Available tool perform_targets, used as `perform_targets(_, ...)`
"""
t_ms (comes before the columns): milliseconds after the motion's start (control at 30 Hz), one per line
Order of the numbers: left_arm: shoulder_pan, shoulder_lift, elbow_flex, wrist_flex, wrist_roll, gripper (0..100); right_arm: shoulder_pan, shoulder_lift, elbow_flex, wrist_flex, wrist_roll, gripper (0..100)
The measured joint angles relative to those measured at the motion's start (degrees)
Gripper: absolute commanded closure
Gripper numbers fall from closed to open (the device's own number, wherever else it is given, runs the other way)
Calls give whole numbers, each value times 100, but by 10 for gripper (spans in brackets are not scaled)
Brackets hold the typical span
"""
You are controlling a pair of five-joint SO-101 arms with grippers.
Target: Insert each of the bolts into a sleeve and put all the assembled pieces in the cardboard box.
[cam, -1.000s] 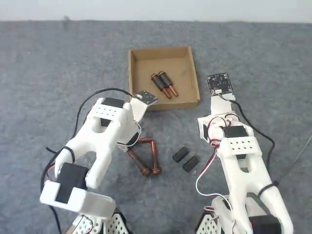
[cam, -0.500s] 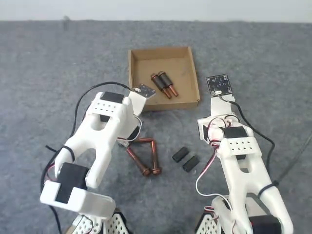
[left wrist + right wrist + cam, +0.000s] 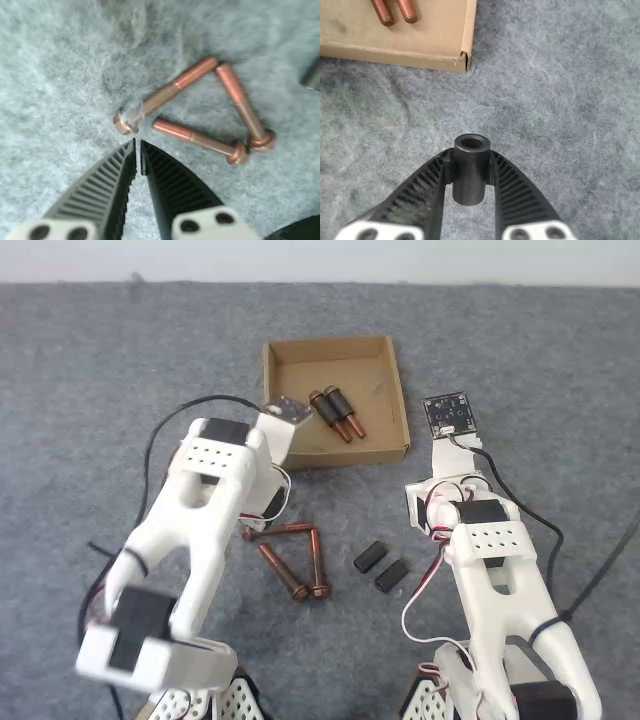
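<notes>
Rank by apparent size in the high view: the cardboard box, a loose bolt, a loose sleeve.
1. cardboard box
2. loose bolt; the three look alike
3. loose sleeve; the two look alike, shorter than a bolt

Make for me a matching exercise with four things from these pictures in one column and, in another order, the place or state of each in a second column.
Column one:
1. left gripper
2. right gripper
3. three loose bolts
4. two assembled pieces

Column two:
A. lying in the cardboard box
B. shut on a black sleeve
C. shut and empty, above the grey table
D. lying on the table in a rough triangle

Right pairs: 1-C, 2-B, 3-D, 4-A.
</notes>
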Motion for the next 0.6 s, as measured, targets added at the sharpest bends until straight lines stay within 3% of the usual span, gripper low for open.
perform_targets(267, -26, 844, 9, 123, -211, 991, 0, 0, 0, 0, 0, 991)
perform_targets(600, -185, 1732, 9, -651, -246, 990, 0, 0, 0, 0, 0, 991)
